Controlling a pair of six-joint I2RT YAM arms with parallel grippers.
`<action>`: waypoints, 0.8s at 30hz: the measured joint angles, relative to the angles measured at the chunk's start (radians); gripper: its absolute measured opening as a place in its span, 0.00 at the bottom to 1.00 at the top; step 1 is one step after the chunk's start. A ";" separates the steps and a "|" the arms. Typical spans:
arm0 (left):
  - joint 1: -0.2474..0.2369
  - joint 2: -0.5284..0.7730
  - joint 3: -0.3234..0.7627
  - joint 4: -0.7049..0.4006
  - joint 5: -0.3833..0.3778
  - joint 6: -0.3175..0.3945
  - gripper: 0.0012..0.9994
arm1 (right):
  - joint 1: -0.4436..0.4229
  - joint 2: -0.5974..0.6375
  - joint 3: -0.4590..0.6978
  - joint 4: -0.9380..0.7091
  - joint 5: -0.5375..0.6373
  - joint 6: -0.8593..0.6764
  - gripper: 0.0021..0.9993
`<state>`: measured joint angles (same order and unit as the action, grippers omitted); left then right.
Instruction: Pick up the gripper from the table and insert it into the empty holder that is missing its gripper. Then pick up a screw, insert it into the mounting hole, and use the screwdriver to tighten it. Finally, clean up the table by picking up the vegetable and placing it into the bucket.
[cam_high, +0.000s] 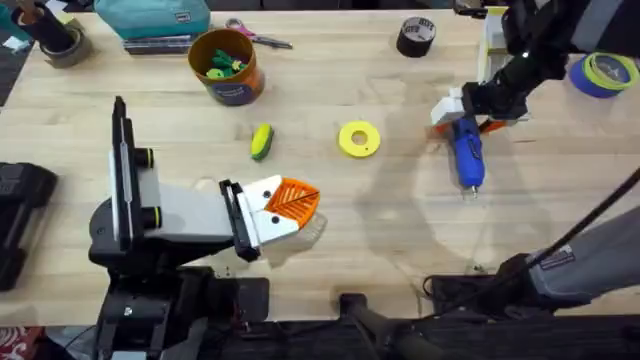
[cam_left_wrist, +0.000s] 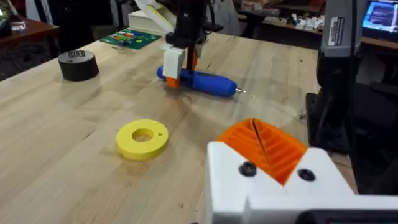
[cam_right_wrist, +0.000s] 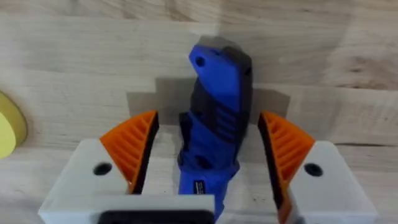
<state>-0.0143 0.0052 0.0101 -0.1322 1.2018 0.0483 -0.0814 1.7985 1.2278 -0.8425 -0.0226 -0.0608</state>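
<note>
A wooden table (cam_high: 330, 215) is lying under two robot arms, seen from above. At the left, the left gripper (cam_high: 292, 205) is resting low near the table's front edge, its orange ribbed pads (cam_left_wrist: 264, 147) pressed together, holding nothing. Behind it, toward the far edge, the bucket (cam_high: 226, 66) is standing upright with small colourful toys inside. Between bucket and left gripper, the vegetable (cam_high: 261, 141) is lying loose on the wood. To its right, a flat yellow disc (cam_high: 359, 139) is lying well apart from it. Further right, the right gripper (cam_high: 463, 112) is reaching down over the screwdriver (cam_high: 467, 155), which is lying flat on the table. Its pads (cam_right_wrist: 134, 145) are standing spread on either side of the blue body, not touching it. A black tape roll (cam_high: 416, 36) is sitting near the far edge.
</note>
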 joint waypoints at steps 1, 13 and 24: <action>0.000 0.000 0.000 0.000 0.000 0.000 0.01 | 0.000 0.000 0.000 0.000 0.003 0.000 0.96; 0.000 0.000 0.000 0.000 0.000 0.000 0.01 | 0.000 0.000 -0.031 0.037 0.022 0.001 0.95; 0.000 0.000 0.000 0.000 0.000 0.000 0.01 | -0.001 0.000 -0.042 0.065 0.033 -0.006 0.02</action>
<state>-0.0143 0.0053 0.0101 -0.1322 1.2018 0.0483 -0.0826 1.7983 1.1862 -0.7773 0.0106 -0.0671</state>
